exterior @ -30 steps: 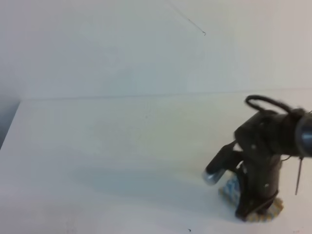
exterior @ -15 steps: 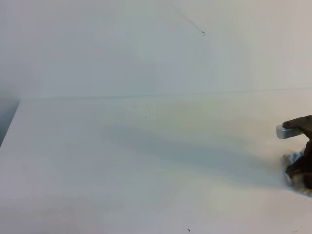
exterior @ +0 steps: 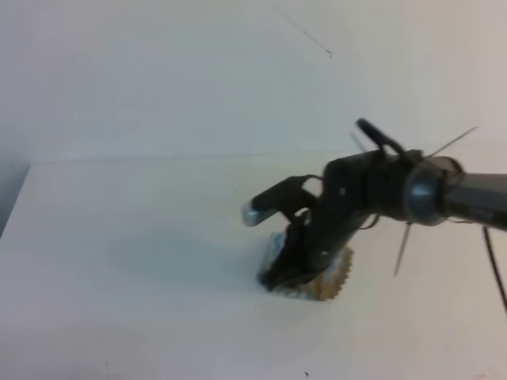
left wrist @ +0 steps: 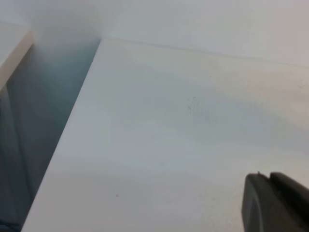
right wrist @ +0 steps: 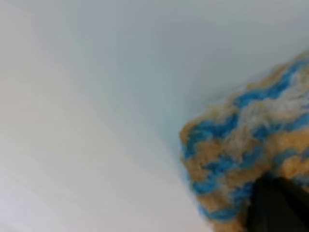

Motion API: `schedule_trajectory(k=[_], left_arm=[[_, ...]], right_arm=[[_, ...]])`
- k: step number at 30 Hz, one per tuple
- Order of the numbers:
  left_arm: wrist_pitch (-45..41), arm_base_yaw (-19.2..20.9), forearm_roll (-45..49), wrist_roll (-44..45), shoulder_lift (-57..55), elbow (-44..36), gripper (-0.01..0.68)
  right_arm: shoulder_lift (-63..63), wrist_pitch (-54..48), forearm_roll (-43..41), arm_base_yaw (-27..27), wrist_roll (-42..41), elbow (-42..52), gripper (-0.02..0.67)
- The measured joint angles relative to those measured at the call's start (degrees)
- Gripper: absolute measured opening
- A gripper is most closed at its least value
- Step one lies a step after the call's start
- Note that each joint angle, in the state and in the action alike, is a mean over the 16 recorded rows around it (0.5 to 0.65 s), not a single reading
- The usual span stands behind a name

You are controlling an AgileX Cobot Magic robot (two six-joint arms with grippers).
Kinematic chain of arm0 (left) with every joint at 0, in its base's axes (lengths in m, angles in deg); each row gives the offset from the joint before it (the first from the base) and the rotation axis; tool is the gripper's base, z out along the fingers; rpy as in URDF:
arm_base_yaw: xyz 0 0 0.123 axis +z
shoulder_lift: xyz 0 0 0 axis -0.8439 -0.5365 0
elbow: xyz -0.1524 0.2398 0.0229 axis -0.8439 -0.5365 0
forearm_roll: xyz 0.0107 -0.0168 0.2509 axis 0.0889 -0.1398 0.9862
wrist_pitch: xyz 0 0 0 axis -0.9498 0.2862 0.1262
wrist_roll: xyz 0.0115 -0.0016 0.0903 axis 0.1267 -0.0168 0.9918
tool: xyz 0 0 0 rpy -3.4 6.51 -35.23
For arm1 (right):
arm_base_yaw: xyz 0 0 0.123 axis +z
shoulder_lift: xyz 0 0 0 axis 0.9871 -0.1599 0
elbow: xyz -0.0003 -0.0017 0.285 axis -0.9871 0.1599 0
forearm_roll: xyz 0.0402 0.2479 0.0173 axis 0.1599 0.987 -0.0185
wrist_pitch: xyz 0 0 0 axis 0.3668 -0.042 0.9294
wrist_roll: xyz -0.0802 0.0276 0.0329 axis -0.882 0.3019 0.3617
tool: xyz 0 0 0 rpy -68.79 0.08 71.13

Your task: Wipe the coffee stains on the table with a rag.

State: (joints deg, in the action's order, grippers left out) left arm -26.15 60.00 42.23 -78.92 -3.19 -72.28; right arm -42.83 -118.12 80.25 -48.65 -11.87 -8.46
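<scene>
The small squarish cloth rag with blue, white and tan zigzag stripes (exterior: 313, 279) is pressed flat against the large white matte table (exterior: 119, 237) by the dark right gripper (exterior: 289, 257), near the middle of the surface in the exterior high view. The dark fingers are close together at the cloth, and the silver-tipped part raised above it is the wrist camera on its mount; whether any fold is pinched cannot be told. The downward tilt of the arm is judged to keep the fabric in contact for wiping. In the right wrist view the striped weave (right wrist: 246, 159) fills the lower right corner. No amber-brown coffee stain can be made out; it may lie under the rag or be already wiped. Only a dark edge of the left gripper (left wrist: 275, 203) is seen, its state undeterminable.
</scene>
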Motion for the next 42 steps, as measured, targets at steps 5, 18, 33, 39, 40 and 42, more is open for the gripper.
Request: schedule_trajectory(k=[5, 18, 33, 39, 40, 42], left_arm=[[0.0, 0.0, 0.0, -0.04, 0.0, 0.0, -0.001], [0.0, 0.0, 0.0, -0.12, 0.0, 0.0, -0.001], [0.0, 0.0, 0.0, -0.04, 0.0, 0.0, -0.001], [0.0, 0.0, 0.0, 0.01, 0.0, 0.0, -0.001], [0.0, 0.0, 0.0, 0.01, 0.0, 0.0, -0.001], [0.0, 0.0, 0.0, 0.01, 0.0, 0.0, -0.001]], right_arm=[[-4.64, -4.61, -2.22, 8.21, 1.06, -9.4, 0.001], [-7.21, -15.68, -15.68, 9.54, 8.65, -17.61, 0.001], [-3.55, -20.18, -19.07, -14.41, 11.42, -10.36, 0.001], [-1.27, -17.62, -18.76, -20.08, 11.15, -4.51, 0.001], [-0.95, -16.85, -18.39, -20.41, 11.02, -3.7, 0.002], [-0.45, -14.77, -17.19, -20.37, 10.72, -2.29, 0.002]])
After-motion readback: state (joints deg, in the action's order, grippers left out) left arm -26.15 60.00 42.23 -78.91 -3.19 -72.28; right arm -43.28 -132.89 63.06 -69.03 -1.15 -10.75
